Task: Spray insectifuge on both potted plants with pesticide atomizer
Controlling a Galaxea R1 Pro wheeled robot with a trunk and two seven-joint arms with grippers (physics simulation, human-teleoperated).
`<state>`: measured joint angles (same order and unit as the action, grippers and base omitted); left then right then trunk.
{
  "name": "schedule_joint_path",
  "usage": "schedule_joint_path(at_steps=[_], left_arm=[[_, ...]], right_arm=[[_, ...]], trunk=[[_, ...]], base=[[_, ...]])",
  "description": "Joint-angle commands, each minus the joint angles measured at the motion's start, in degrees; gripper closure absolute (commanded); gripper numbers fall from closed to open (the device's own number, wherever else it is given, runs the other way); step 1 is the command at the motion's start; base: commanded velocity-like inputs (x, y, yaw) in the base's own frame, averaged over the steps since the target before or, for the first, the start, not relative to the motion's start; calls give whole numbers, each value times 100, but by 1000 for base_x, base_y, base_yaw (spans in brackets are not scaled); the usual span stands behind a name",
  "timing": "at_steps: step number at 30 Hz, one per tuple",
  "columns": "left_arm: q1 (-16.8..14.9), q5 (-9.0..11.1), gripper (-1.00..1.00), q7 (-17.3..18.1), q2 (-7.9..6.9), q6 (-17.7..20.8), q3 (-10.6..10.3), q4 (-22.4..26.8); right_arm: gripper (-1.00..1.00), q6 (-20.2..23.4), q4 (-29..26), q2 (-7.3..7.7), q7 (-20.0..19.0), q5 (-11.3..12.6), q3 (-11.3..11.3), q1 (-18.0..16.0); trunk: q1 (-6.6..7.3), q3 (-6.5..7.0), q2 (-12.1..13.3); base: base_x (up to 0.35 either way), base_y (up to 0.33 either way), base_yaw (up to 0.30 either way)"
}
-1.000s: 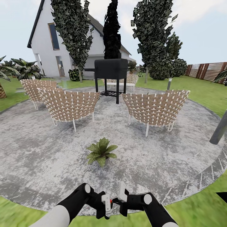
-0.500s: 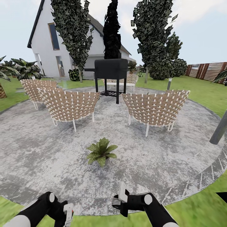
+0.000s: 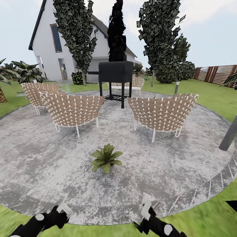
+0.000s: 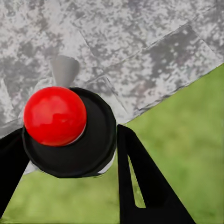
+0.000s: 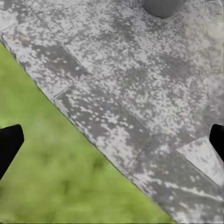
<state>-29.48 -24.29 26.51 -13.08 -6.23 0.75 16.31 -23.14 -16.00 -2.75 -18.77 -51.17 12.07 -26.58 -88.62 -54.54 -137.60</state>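
- Head view puts both arms at the very near edge of the picture, over the seam where the lawn (image 3: 210, 214) meets the round stone patio (image 3: 184, 158): the left gripper (image 3: 62, 210) to the left, the right gripper (image 3: 144, 205) to the right, well apart from each other.
- Right wrist view shows two black fingertips (image 5: 9, 142) at opposite edges with bare paving and grass between them, so the right gripper is spread wide and holds nothing.
- Left wrist view shows a round black cap topped by a red ball (image 4: 55, 115), sitting between the black fingers (image 4: 140, 186) (it may be part of the sprayer, but I cannot tell what it is); whether the left gripper is clenched on it or merely framing it, I cannot tell.
- Beyond the grippers, one potted plant (image 3: 106, 158) stands on the patio, straight ahead and roughly midway between the two arms, slightly nearer the left one by my judgement; any spray must travel forward and a little inward.
- The pesticide atomizer cannot be made out as a green bottle anywhere, so its place is uncertain.
- Farther off stand the woven chairs (image 3: 70, 110), then the black grill (image 3: 116, 74), then the white house (image 3: 52, 52) and the slat fence (image 3: 217, 74).
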Motion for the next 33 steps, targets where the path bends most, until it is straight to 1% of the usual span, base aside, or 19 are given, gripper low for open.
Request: schedule_joint_path(at_steps=[1, 2, 3, 4, 5, 6, 7, 8, 10, 11, 12, 13, 14, 16, 18, 22, 23, 26, 33], left_arm=[[-2, 144, 100, -297, 62, -229, 28, -187], [10, 442, 100, -714, 124, -608, 38, -450], [24, 782, 100, -1108, 166, -1007, 43, -713], [50, 1111, 100, -1424, 187, -1312, 45, -929], [124, 1426, 100, -1661, 193, -1537, 47, -1089], [199, 1613, 100, -1771, 199, -1657, 47, -1146], [316, 1845, 100, -1885, 204, -1820, 48, -1187], [399, 2006, 100, -1984, 203, -1961, 48, -1215], [520, 2244, 100, -2182, 203, -2165, 48, -1279], [630, 2356, 100, -2284, 211, -2233, 46, -1287], [688, 2421, 100, -2341, 221, -2279, 47, -1289], [745, 2490, 100, -2401, 240, -2351, 47, -1295], [777, 2529, 100, -2433, 251, -2405, 48, -1300], [803, 2563, 100, -2458, 262, -2447, 48, -1305], [810, 2573, 100, -2464, 270, -2457, 48, -1310], [818, 2570, 100, -2475, 264, -2461, 48, -1314], [819, 2570, 100, -2475, 263, -2462, 48, -1315], [821, 2577, 100, -2476, 271, -2462, 48, -1315], [821, 2578, 100, -2476, 293, -2460, 48, -1320]], right_arm=[[-100, -14, 262, 42, 396, -16, 158, 0], [-100, -22, 609, 92, 1006, -16, 257, 5], [-100, -37, 888, 117, 1615, -16, 310, 11], [-100, -56, 1066, 130, 2155, -8, 337, 16], [-100, -123, 1162, 135, 2665, -3, 351, 25], [-100, -212, 1203, 135, 2982, -1, 358, 38], [-100, -427, 1241, 139, 3403, 5, 366, 87], [-100, -706, 1262, 141, 3716, 6, 370, 174], [-100, -1167, 1278, 143, 4111, 10, 373, 343], [-100, -1267, 1280, 143, 4236, 10, 376, 399], [-100, -1309, 1281, 143, 4290, 10, 389, 441], [-100, -1345, 1282, 141, 4339, 11, 460, 489], [-100, -1361, 1283, 135, 4365, 9, 615, 514], [-100, -1373, 1285, 102, 4374, 4, 1018, 533], [-100, -1376, 1284, 88, 4374, 3, 1182, 538], [-100, -1377, 1291, 75, 4373, 2, 1255, 540], [-100, -1377, 1288, 74, 4373, 2, 1258, 540], [-100, -1373, 1294, 8, 4366, -13, 1262, 540], [-100, -1369, 1292, 3, 4365, -16, 1262, 540]], trunk=[[2, -4, -3], [2, -4, -3], [2, -4, -3], [2, -4, -3], [2, -4, -3], [2, -4, -3], [2, -4, -3], [2, -4, -3], [2, -4, -3], [2, -4, -3], [2, -4, -3], [2, -4, -3], [2, -4, -3], [2, -4, -3], [2, -4, -3], [2, -4, -3], [2, -4, -3], [2, -4, -3], [2, -4, -3]], base=[[0, 0, 0], [0, 0, 0], [0, 0, 0], [0, 0, 0], [0, 0, 0], [0, 0, 0], [0, 0, 0], [0, 0, 0], [0, 0, 0], [0, 0, 0], [0, 0, 0], [0, 0, 0], [0, 0, 0], [0, 0, 0], [0, 0, 0], [0, 0, 0], [0, 0, 0], [0, 0, 0], [0, 0, 0]])
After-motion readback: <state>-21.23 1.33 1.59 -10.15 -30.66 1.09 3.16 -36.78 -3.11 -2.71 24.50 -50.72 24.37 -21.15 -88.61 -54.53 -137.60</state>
